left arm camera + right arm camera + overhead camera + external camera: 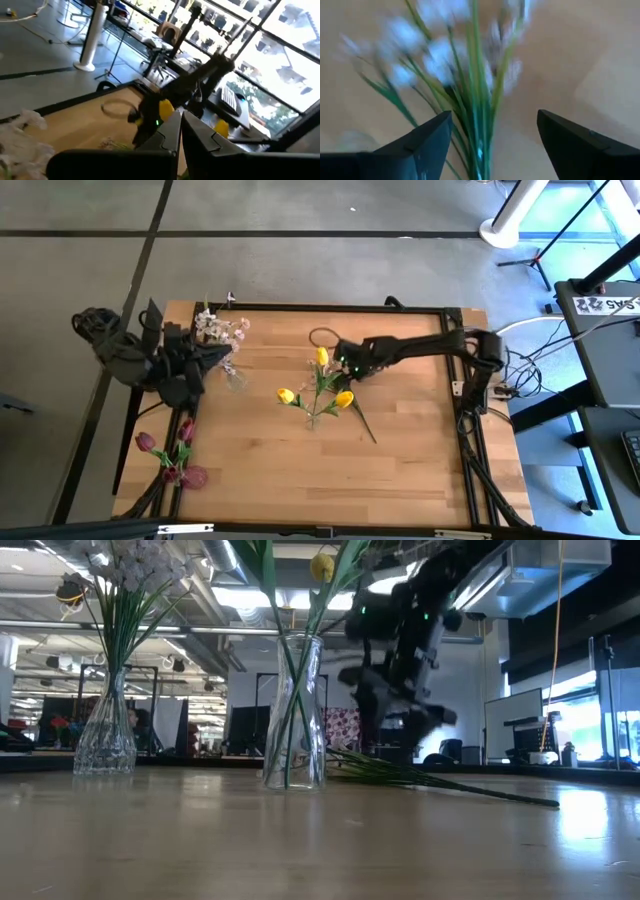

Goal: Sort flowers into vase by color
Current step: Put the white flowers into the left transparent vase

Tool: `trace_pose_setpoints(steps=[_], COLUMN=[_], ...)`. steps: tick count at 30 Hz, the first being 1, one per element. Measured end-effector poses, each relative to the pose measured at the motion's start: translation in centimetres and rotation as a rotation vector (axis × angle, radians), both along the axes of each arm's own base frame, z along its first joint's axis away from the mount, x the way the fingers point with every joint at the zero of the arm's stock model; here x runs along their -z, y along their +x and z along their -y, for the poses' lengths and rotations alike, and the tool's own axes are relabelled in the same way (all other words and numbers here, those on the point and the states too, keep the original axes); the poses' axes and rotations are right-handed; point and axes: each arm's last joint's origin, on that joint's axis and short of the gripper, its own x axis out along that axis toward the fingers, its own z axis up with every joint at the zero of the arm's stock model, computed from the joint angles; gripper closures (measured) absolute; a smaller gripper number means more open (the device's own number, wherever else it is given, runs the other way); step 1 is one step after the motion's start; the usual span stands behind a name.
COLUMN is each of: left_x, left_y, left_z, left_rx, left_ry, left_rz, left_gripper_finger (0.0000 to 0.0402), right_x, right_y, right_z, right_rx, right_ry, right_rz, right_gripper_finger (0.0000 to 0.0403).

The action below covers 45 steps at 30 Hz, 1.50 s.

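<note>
Flowers sit in three places on the wooden table [400, 470]. Yellow tulips [322, 356] are gathered near the middle: in the low view one yellow bloom stands on green stems in a clear glass vase [295, 720], while in the high view two more yellow heads [286, 395] show beside it, and a loose bunch of white flowers lies flat on the boards just beside the vase. White-pink sprays [220, 328] stand in a second, ribbed glass vase [105, 735] toward the table's back left. Dark red blooms [165, 460] lie at the front left edge, apart from both vases.

The right gripper [347, 367] hangs over the loose white flowers beside the tulip vase, its fingers [420, 142] spread wide with green stems between them but not clasped; the blur there makes any contact hard to judge. The left gripper [222, 356] rests near the white sprays, its fingers [172, 135] drawn close together with nothing between them.
</note>
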Motion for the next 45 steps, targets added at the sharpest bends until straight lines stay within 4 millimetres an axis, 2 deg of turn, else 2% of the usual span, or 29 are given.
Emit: trace_pose_setpoints(steps=[3, 7, 11, 15, 17, 20, 24, 29, 33, 36, 38, 42, 45], left_x=[-0.3, -0.6, -1.1, -1.2, -1.1, -1.2, -1.1, -1.2, -1.1, -1.0, -0.9, -0.1, 0.5], left_y=[-0.3, -1.3, -3.0, -3.5, -3.5, -3.6, -3.5, -3.9, -3.9, -3.9, -4.0, -4.0, -3.4], left_z=[-0.7, -1.9, -3.3, -3.8, -3.9, -4.0, -3.8, -4.1, -4.0, -4.0, -3.9, -3.6, -3.3], left_rx=[-0.01, 0.042, 0.024, 0.009, -0.01, -0.012, 0.044, 0.047, 0.058, 0.08, 0.132, 0.25, 0.255], left_ry=[-0.025, -0.079, -0.063, -0.015, 0.03, 0.102, 0.164, 0.166, 0.194, 0.196, 0.195, 0.18, 0.195], left_rz=[0.02, 0.052, 0.085, 0.077, 0.055, 0.021, -0.01, 0.0, -0.023, -0.031, -0.039, -0.094, -0.17], left_gripper_finger=[0.0389, 0.0384, 0.0348, 0.0297, 0.0276, 0.0259, 0.0255, 0.0255, 0.0255, 0.0255, 0.0255, 0.0255, 0.0255], right_x=[1.9, 2.6, 2.9, 2.5, 1.4, -1.2, -6.8, -14.5, -18.6, -20.0, -20.2, -20.0, -19.1], right_y=[0.7, 1.8, 1.7, 1.5, 1.4, 1.0, 0.8, 1.2, 2.1, 2.7, 3.3, 4.8, 6.1], right_z=[-0.5, -0.5, 0.2, 1.7, 2.9, 4.8, 6.7, 7.3, 6.9, 6.2, 5.5, 3.5, 1.9], right_rx=[-0.019, -0.014, 0.029, 0.074, 0.085, 0.115, 0.138, 0.139, 0.161, 0.195, 0.194, 0.155, 0.133], right_ry=[0.031, 0.097, 0.07, 0.034, 0.002, -0.06, -0.226, -0.484, -0.661, -0.747, -0.784, -0.821, -0.873], right_rz=[-0.019, 0.057, 0.044, 0.069, 0.099, 0.163, 0.32, 0.618, 0.915, 1.067, 1.121, 1.233, 1.236], right_gripper_finger=[0.0123, 0.0172, 0.0254, 0.0364, 0.0389, 0.0382, 0.0396, 0.0393, 0.0396, 0.0396, 0.0398, 0.0398, 0.0399])
